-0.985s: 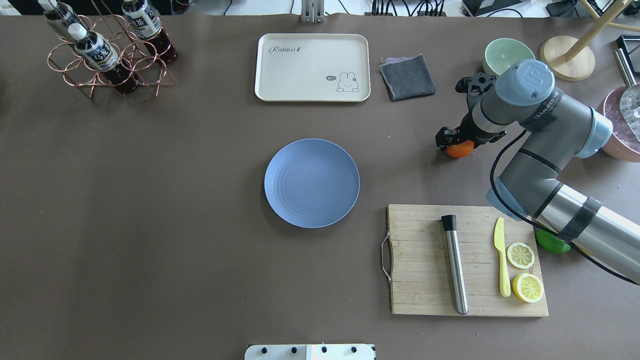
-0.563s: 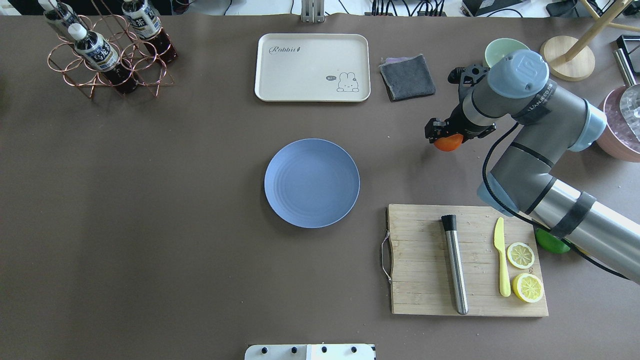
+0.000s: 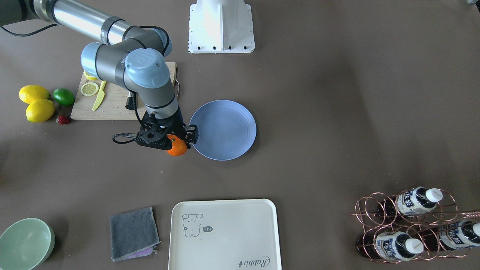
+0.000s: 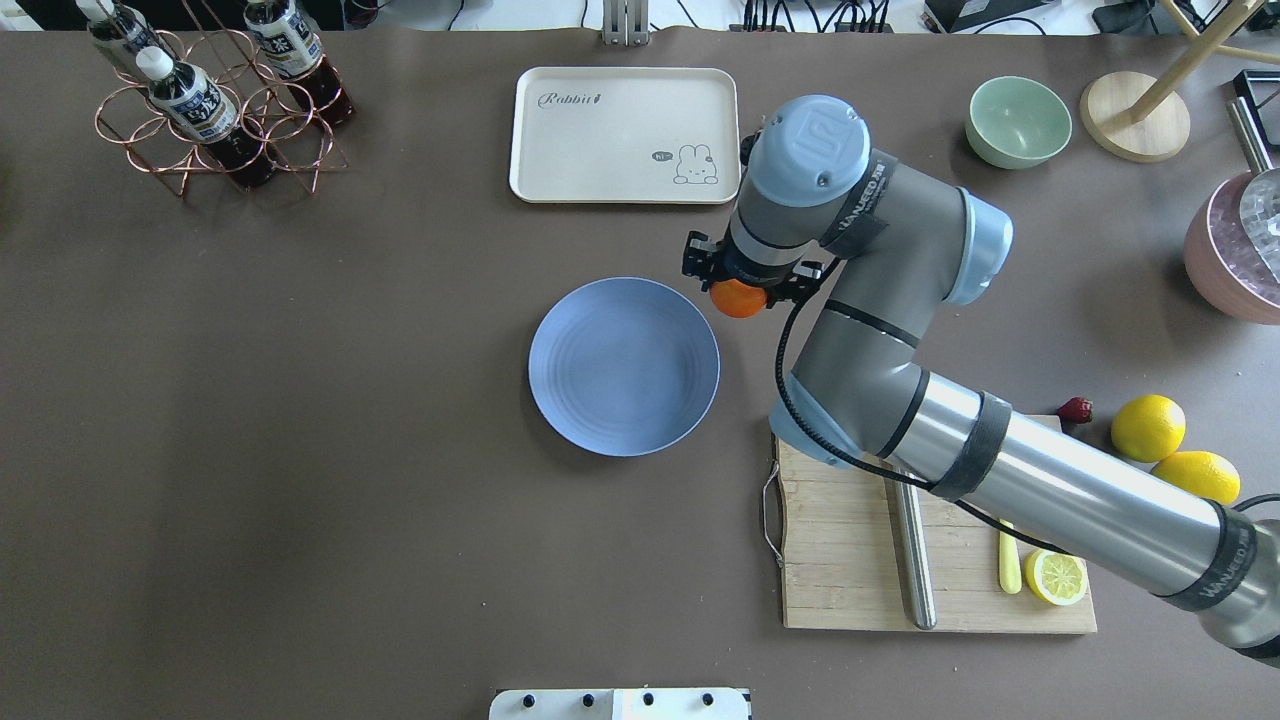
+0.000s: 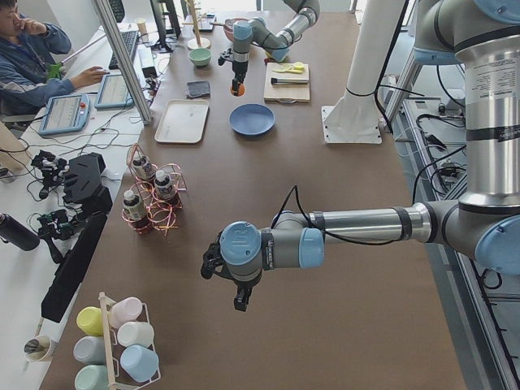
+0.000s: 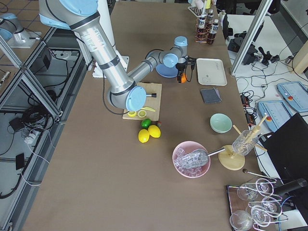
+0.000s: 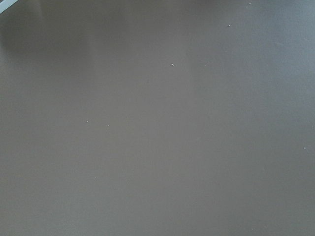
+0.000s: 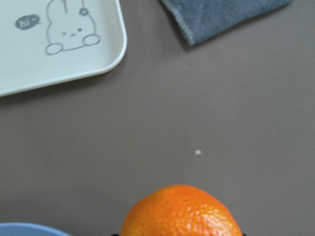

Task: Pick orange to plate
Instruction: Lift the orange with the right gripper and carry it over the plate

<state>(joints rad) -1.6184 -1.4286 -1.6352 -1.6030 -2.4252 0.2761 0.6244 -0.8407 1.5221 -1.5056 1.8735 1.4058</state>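
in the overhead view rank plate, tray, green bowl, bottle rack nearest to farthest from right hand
1. plate, just left of the right hand
2. tray, beyond it
3. bowl, far right
4. rack, far left corner

- You have a small round bright-orange fruit (image 4: 738, 299); its skin is finely pebbled.
- Your round flat plate (image 4: 623, 366) is periwinkle blue with faint concentric rings.
- Your rectangular cream tray (image 4: 625, 135) carries a grey rabbit outline and grey "Rabbit" script.
- Your folded cloth (image 3: 134, 233) is charcoal grey, with a lilac edge showing beneath.
- Your table covering (image 4: 300, 400) is plain brown.
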